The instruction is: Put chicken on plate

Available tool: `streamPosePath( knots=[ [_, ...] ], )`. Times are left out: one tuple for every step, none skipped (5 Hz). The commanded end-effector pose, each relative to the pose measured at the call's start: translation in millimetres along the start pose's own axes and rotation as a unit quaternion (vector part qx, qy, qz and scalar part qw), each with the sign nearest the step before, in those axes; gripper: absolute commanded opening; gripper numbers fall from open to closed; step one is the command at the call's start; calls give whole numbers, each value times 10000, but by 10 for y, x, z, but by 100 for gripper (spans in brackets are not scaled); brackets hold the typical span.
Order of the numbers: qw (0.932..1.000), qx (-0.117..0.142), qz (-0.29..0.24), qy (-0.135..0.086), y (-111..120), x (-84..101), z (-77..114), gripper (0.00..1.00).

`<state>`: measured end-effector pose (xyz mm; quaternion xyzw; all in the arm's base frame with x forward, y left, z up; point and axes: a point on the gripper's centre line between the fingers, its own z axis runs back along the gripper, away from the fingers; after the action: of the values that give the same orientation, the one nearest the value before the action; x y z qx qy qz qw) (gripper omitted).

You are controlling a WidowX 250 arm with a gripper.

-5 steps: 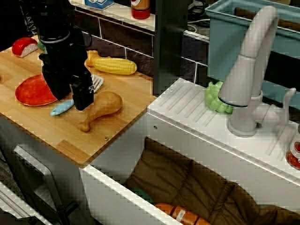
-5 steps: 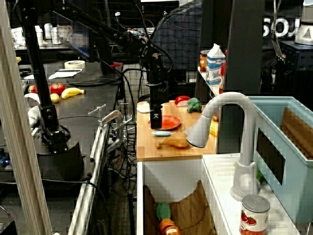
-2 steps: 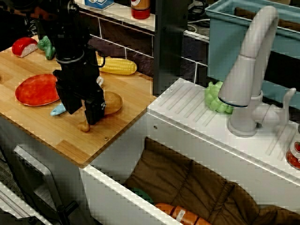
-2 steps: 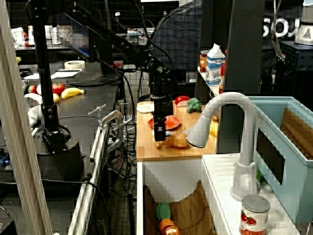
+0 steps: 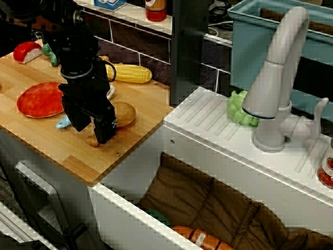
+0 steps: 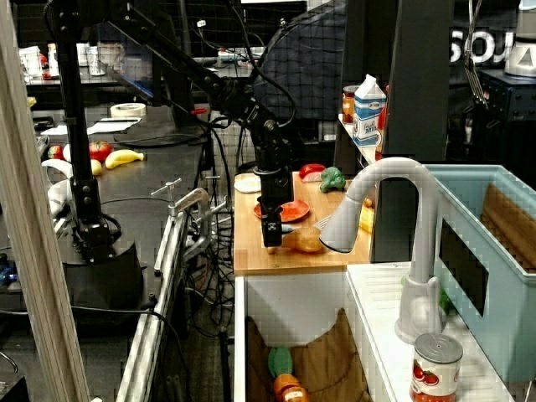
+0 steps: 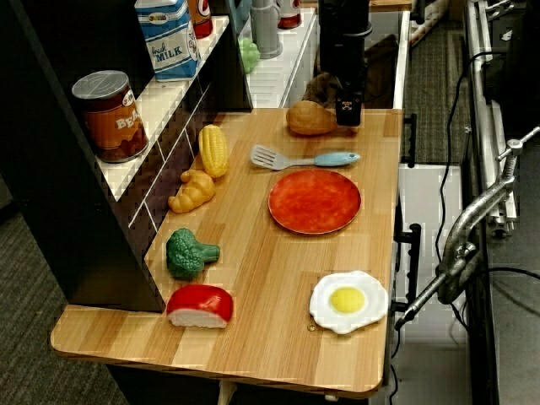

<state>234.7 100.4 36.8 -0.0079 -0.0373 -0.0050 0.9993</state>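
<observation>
Golden-brown chicken [image 5: 120,113] lies on the wooden desk [image 5: 130,135] near the red-orange plate [image 7: 315,201], with the hand [image 5: 97,131] parted over its thin bone end; close squarely on the shaft before lifting, since glossy plastic may slip.

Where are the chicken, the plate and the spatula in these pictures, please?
chicken [image 7: 309,118], view down the counter's length, plump rounded end.
plate [image 7: 315,200], same view, middle of its flat face.
spatula [image 7: 268,156], same view, slotted white blade.
</observation>
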Motion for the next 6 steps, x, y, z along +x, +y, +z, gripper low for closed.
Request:
streamPosePath(
  knots=[
    [9979, 467, 220, -384, 3, 138, -63, 100],
    [9973, 579, 251, -387, -1, 155, -108, 100],
    [9957, 762, 253, -457, -19, 124, -164, 100],
    [9952, 891, 334, -235, 6, 167, -199, 100],
    [9933, 1055, 464, -95, 43, 212, -234, 100],
    [9915, 1222, 419, -168, 66, 124, -267, 100]
  ],
)
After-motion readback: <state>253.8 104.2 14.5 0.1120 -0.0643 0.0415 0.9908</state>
